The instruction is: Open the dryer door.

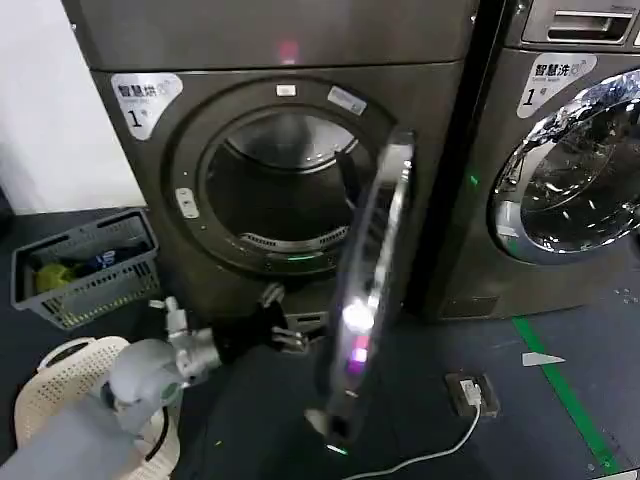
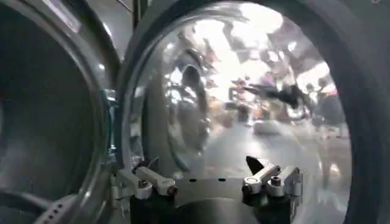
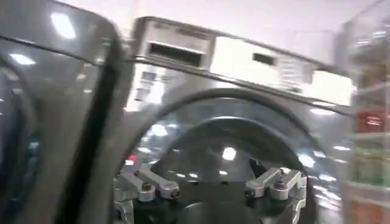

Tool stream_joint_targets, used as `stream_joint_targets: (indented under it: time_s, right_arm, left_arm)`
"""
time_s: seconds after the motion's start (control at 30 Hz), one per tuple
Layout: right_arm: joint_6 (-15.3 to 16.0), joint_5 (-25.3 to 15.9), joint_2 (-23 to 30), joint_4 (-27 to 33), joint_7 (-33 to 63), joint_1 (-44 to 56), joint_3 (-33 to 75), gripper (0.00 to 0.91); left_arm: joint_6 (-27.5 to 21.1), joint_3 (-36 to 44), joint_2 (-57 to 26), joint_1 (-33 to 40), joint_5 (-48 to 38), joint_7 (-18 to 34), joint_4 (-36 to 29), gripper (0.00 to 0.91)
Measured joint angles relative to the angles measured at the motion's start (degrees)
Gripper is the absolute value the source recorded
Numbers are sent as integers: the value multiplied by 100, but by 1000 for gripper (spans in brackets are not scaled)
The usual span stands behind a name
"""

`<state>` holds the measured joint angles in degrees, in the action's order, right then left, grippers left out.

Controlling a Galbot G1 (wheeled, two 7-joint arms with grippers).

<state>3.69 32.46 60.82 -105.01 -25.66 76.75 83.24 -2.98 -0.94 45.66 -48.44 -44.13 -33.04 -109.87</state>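
Observation:
The dryer [image 1: 140, 190], dark grey-bronze with a white "1" sticker, stands at the left with its round opening and steel drum [image 1: 290, 190] exposed. The dryer door [image 1: 370, 270] is swung out and stands edge-on, chrome rim toward me. My left gripper [image 1: 285, 320] hangs open just left of the door's lower half, below the opening, holding nothing. In the left wrist view this gripper [image 2: 207, 170] faces the door's clear bowl [image 2: 244, 91], with the drum [image 2: 49, 122] beside it. My right gripper [image 3: 207, 176] is open, facing the neighbouring machine's round door [image 3: 225, 152].
A like machine [image 1: 480, 200] with a silver drawer handle [image 1: 590, 25] stands at the right, door closed. A grey basket [image 1: 85, 265] and a white laundry basket [image 1: 60, 385] sit on the floor at the left. A plug box with cable [image 1: 470, 392] and a green floor line [image 1: 565, 390] lie at the right.

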Motion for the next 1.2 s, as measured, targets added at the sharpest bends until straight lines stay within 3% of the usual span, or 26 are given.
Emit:
stream_joint_targets:
  time_s: [0.23, 0.47, 1.2]
  right_arm:
    - [556, -220, 286, -105, 1155, 294, 864, 907]
    - [552, -623, 459, -53, 1888, 386, 1428, 907]
    - [983, -483, 683, -620, 2570, 942, 2747, 907]
  left_arm:
    - [8, 811, 289, 573, -4, 139, 250, 907]
    - [60, 1529, 736, 1133, 54, 254, 606, 907]
    - [120, 2883, 2462, 2770, 332, 632, 1970, 907]
